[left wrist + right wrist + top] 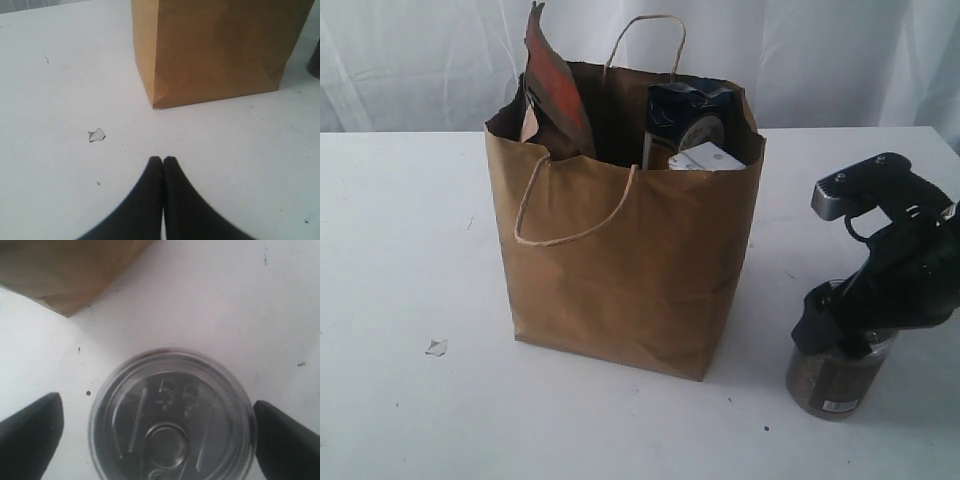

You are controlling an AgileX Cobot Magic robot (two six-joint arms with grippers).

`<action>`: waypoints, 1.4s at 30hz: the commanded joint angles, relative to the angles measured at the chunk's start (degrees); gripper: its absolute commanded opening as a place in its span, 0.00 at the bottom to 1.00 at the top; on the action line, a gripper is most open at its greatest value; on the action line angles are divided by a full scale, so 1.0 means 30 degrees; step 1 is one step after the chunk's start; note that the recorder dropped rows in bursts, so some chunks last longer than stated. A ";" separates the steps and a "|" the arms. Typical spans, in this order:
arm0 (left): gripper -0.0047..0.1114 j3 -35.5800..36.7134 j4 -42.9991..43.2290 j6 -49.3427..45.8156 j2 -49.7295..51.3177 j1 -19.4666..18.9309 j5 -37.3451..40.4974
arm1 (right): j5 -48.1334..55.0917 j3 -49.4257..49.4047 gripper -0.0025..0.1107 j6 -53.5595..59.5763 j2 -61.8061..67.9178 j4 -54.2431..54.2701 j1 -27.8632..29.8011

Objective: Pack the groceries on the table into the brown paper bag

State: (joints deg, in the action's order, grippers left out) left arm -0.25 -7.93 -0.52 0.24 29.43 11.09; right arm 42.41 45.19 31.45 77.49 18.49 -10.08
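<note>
The brown paper bag (620, 250) stands upright mid-table, also seen in the left wrist view (215, 50). Out of its top stick a brown-orange pouch (555, 90), a dark blue packet (685, 120) and a small white carton (705, 160). A pull-tab silver can (835, 380) stands on the table (400, 250) to the bag's right. My right gripper (840, 335) hangs over the can (170, 415), open, with one finger (35, 435) on each side and a gap to the can's rim. My left gripper (163, 160) is shut on nothing, well above bare tabletop short of the bag; the exterior view does not show it.
A small paper scrap (437, 347) lies on the table left of the bag, near the left gripper in its wrist view (96, 134). A white curtain hangs behind the table. The bag's near handle (575, 215) droops down its front.
</note>
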 commanded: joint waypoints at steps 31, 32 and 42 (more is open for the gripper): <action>0.04 0.0085 -0.0104 0.0175 -0.0080 -0.0060 0.0001 | -0.0320 -0.0243 0.76 -0.0440 0.1763 0.0028 -0.0060; 0.04 0.0085 -0.0104 0.0175 -0.0080 -0.0060 0.0001 | -0.0320 -0.0243 0.76 -0.0440 0.1808 0.0028 -0.0060; 0.04 0.0085 -0.0104 0.0175 -0.0080 -0.0060 0.0001 | -0.0700 -0.0243 0.74 -0.0440 0.2016 0.0109 -0.0060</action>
State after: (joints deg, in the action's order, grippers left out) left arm -0.25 -7.93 -0.52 0.24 29.43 11.09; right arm 41.17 44.73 30.40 83.47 18.28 -10.24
